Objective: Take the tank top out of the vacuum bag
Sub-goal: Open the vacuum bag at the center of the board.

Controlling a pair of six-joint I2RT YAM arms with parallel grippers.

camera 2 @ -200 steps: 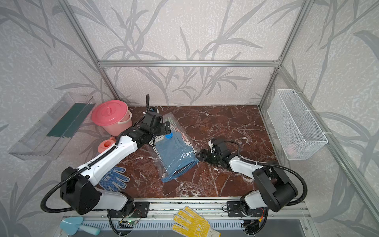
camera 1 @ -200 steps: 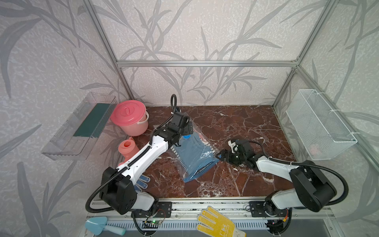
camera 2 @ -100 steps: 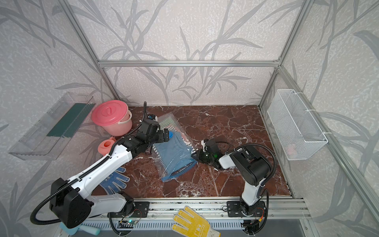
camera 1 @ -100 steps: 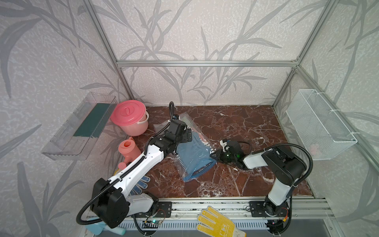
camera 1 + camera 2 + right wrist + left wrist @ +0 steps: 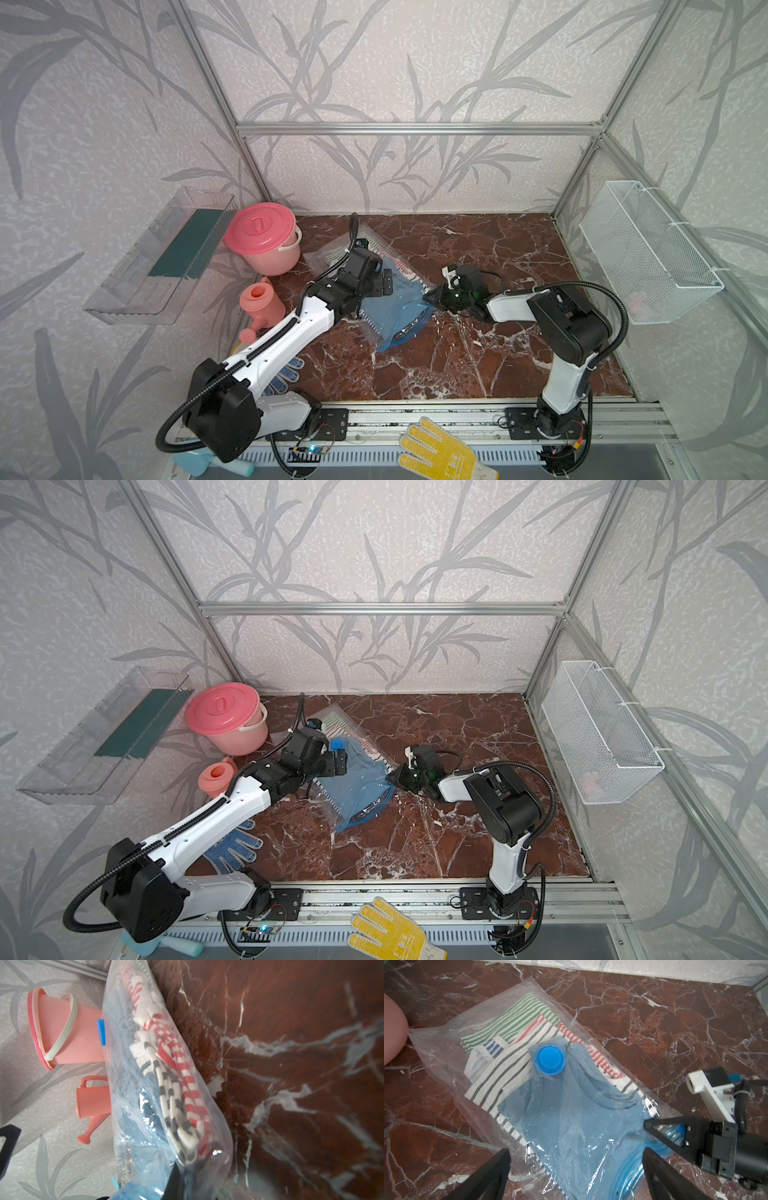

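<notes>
Vacuum bag (image 5: 397,322): lies flat on the marble tabletop (image 5: 490,253), between the two arms, with the blue valve cap (image 5: 550,1059) facing up.
Tank top (image 5: 571,1124): blue ribbed garment, wholly inside the bag. It lies on top of striped clothes (image 5: 508,1068), and its upper part sits under the valve cap.
Zip strip (image 5: 409,334): blue band along the bag end nearer the robot's base. Cannot tell whether it is unzipped.
Right claw (image 5: 646,1125): pressed together at the bag's edge just beside the zip strip. It looks to be pinching the plastic there.
Left claw (image 5: 576,1152): spread wide, hovers over the zip-end half of the bag, gripping nothing.
Done so far: probably only a hold on the bag's edge.
Left to do: nearly everything. The mouth must be open, a claw must reach in and grip the blue fabric, then draw it clear of the striped clothes.
</notes>
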